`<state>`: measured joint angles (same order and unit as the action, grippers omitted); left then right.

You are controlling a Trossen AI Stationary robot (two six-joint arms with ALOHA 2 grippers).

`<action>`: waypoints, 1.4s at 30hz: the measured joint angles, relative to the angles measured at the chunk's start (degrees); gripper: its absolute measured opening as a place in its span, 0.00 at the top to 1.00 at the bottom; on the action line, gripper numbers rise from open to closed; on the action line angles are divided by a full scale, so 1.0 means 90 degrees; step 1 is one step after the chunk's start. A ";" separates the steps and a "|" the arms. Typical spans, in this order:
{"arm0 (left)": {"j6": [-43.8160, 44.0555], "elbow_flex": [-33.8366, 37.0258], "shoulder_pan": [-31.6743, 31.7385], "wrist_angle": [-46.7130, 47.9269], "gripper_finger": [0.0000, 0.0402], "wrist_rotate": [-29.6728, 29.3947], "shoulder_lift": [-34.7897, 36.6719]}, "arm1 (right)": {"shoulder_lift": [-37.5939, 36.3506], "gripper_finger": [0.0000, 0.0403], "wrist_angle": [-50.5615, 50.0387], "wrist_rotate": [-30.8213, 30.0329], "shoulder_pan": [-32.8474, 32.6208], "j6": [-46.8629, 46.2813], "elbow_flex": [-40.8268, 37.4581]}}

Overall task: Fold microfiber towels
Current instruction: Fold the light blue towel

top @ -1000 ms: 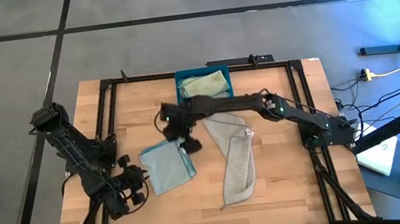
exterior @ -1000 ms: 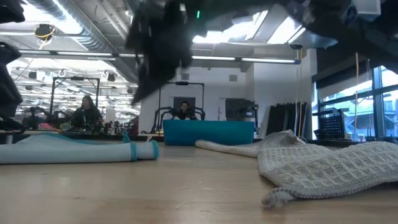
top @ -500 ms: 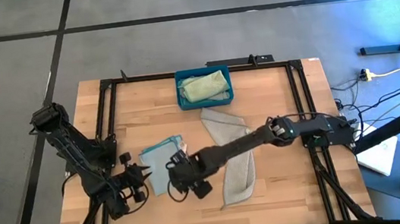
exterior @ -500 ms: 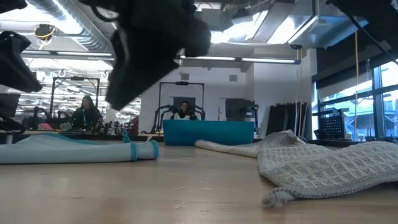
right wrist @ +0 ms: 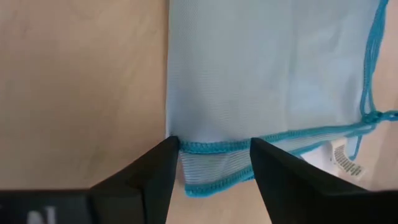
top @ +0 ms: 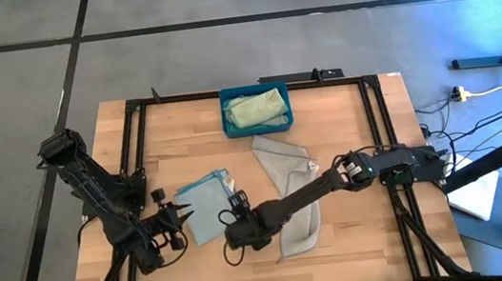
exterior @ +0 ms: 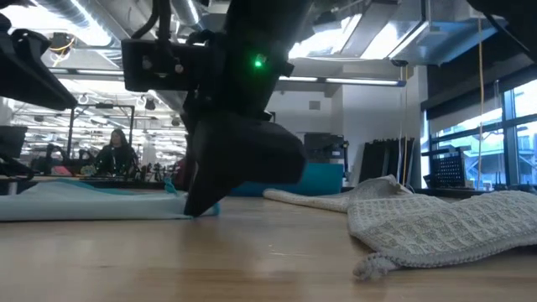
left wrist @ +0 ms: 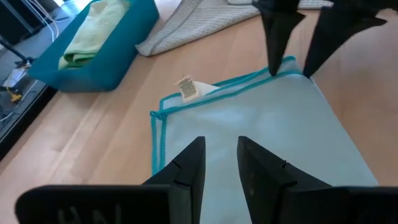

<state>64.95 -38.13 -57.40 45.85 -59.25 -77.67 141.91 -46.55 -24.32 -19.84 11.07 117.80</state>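
So far only the pale blue towel [top: 207, 208] near the middle of the table [top: 343, 110] looks folded, with the right gripper [top: 239, 221], jaws open, straddling its doubled corner. The left gripper [top: 174, 229] waits just beside that towel; its jaws stand partly open. By my reckoning the grey towel [top: 295, 197] lies rumpled, unfolded, and the green towel [top: 257, 109] sits in the bin [top: 228, 124].

right end effector [top: 235, 239]: moves from near the bin down to the pale blue towel's [top: 204, 210] near corner
fingers [right wrist: 157, 177]: narrower now, straddle the hem
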 joint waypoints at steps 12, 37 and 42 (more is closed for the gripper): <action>-0.0286 0.0002 0.0174 -0.0046 0.79 -0.0007 0.0000 | -0.0038 0.55 0.0039 -0.0208 -0.0101 -0.0032 -0.0025; -0.0296 0.0002 0.0210 -0.0016 0.79 -0.0014 -0.0002 | -0.0301 0.47 0.1035 -0.0088 -0.0088 0.0167 -0.0704; -0.0294 0.0002 0.0210 -0.0020 0.79 -0.0014 -0.0002 | -0.0222 0.47 0.1341 0.0071 0.0136 0.0291 -0.0712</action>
<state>62.30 -38.11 -55.51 45.67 -59.37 -77.69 139.91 -34.48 -23.68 -18.62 13.69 111.39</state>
